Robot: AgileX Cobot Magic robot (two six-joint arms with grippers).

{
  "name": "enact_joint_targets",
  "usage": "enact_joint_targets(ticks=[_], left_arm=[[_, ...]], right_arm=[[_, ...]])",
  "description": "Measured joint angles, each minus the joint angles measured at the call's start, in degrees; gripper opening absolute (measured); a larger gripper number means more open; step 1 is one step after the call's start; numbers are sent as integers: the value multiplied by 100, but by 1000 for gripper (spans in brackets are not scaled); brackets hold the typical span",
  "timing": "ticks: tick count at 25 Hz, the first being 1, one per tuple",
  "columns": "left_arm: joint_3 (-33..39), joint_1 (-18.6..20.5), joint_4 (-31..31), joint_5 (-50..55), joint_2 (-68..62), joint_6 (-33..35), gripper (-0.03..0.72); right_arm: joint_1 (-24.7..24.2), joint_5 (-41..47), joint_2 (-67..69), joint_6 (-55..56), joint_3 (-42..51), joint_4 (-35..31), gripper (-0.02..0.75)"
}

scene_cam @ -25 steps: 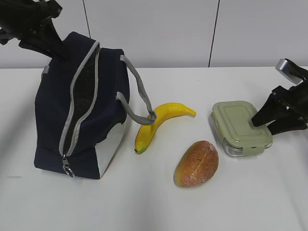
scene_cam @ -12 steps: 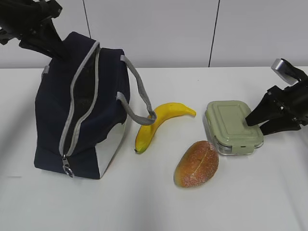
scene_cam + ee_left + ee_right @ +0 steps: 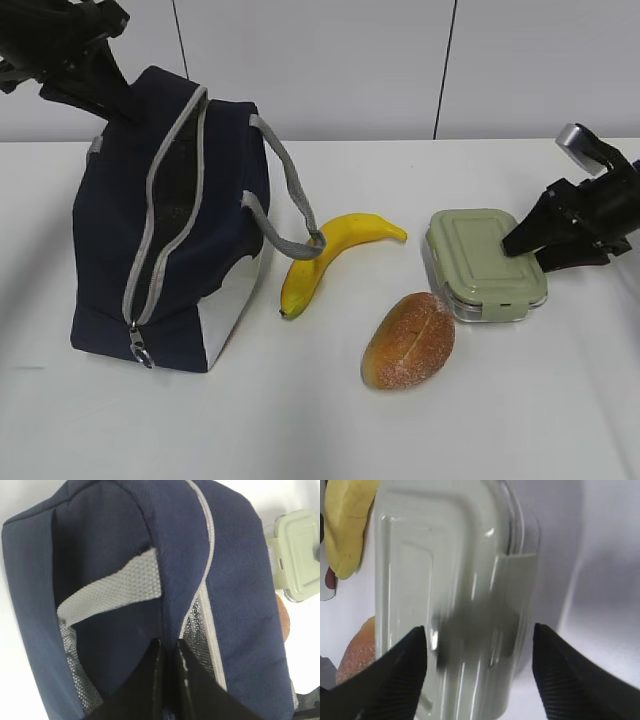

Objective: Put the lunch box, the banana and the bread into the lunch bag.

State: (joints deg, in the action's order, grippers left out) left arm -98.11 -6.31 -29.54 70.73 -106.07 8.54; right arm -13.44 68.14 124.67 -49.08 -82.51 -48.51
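The navy lunch bag (image 3: 110,220) stands at the left with its zipper open, showing a silver lining. My left gripper (image 3: 122,108) is shut on the bag's top fabric edge (image 3: 170,630) at the opening. The banana (image 3: 320,255) lies in the middle, and the bread (image 3: 408,340) is in front of it. The green-lidded lunch box (image 3: 480,255) sits on the table at the right. My right gripper (image 3: 515,245) is open, its fingers straddling the box's right end (image 3: 445,555), with a gap on one side. Banana (image 3: 345,525) and bread (image 3: 355,650) show beyond it.
A grey strap handle (image 3: 290,190) hangs from the bag and touches the banana near its middle. The zipper's ring pull (image 3: 140,350) hangs at the bag's lower front. White table (image 3: 300,430) spreads in front, and a white wall is close behind.
My right gripper has moved left, further over the lunch box. The box slid a little left towards the banana. The left gripper and the bag have not moved.
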Motion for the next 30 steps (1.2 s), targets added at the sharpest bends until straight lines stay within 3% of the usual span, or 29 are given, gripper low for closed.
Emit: enact_joint_targets(ticks=[14,21,30], left_arm=[[0,0,0,0,0,0,-10],[0,0,0,0,0,0,-11],[0,0,0,0,0,0,-11]], right_arm=[[-35,60,382,4,-326,-320,513],[-37,147,382,26,-336,-372,421],[-37,159,382,47,-336,-395,409]])
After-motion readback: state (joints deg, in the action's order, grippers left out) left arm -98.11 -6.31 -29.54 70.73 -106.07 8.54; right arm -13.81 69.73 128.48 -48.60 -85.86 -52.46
